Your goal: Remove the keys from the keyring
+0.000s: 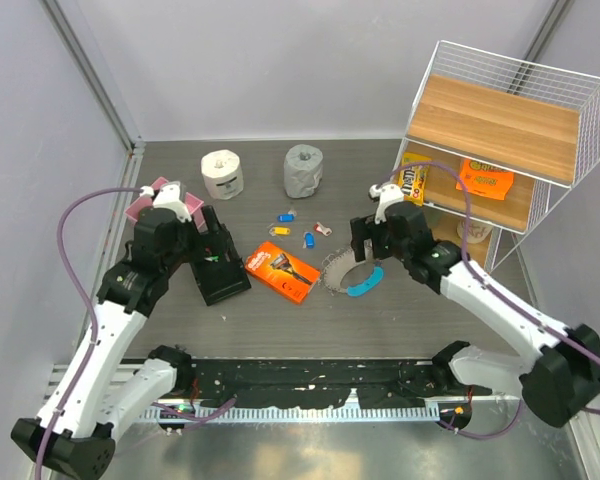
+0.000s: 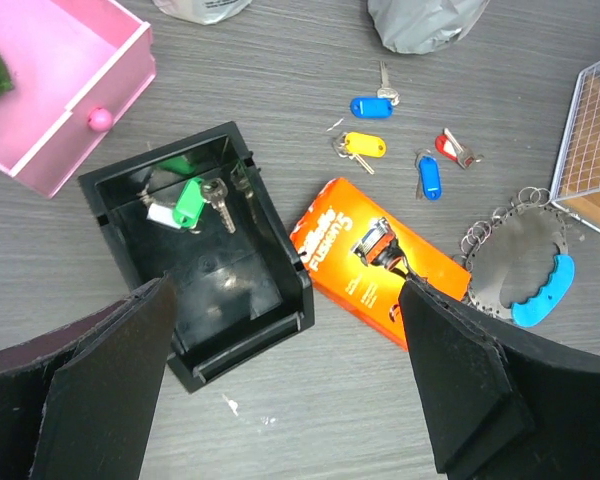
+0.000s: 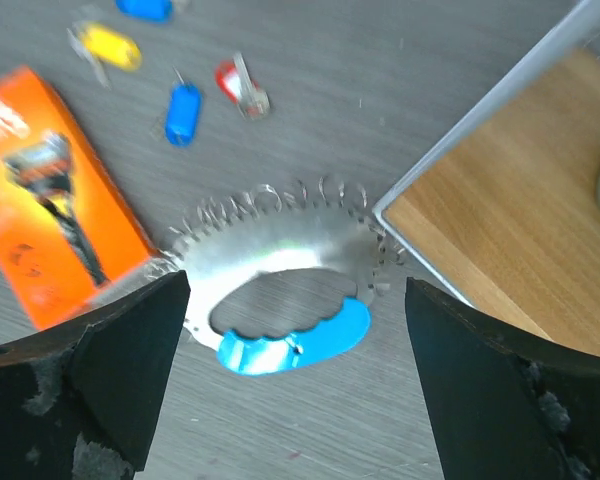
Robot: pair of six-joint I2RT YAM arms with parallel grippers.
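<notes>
R gripper [image 3: 295, 300] fingers [image 3: 100, 370] hanging wide apart, gripping nothing, straddling the keyring [image 3: 280, 235] from above. Keyring lying flat on table [image 3: 380, 60] w/ light-blue grip at its near edge, sitting btwn orange razor box [image 3: 50, 190] and wire shelf [image 3: 480, 130] corner. L gripper [image 2: 285, 290] also gaping, empty, hovering over black box [image 2: 205, 250] w/ green-tagged key [image 2: 188, 203] lying inside.

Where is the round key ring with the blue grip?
In the overhead view the key ring lies right of centre, between the orange razor box and the wire shelf.
</notes>
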